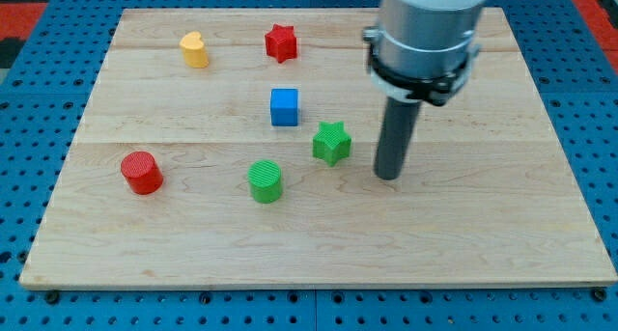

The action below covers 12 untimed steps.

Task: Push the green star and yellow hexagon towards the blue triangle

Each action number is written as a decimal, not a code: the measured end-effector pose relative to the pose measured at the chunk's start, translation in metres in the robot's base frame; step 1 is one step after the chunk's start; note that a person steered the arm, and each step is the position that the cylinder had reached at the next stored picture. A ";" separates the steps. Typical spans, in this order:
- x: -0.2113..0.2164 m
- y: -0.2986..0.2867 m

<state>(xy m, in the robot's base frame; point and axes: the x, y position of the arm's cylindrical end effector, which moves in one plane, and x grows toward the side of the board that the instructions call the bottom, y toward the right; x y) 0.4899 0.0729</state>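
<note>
The green star lies near the middle of the wooden board. My tip rests on the board just to the star's right and a little lower, apart from it. The arm's grey body covers the board's top right, so the yellow hexagon and the blue triangle are hidden behind it.
A blue cube sits up and left of the green star. A green cylinder lies lower left of the star. A red cylinder is at the left. A yellow heart-like block and a red star are near the top.
</note>
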 end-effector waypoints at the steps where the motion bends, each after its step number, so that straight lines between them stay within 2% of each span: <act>1: 0.000 -0.003; 2: -0.012 -0.018; 4: -0.075 -0.032; 5: -0.020 0.003; 6: -0.028 -0.073; 7: -0.082 -0.057; 8: -0.160 -0.027; 9: -0.170 -0.015; 10: -0.138 -0.045; 11: -0.196 -0.059; 12: -0.218 -0.053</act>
<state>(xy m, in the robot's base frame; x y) 0.2715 0.0196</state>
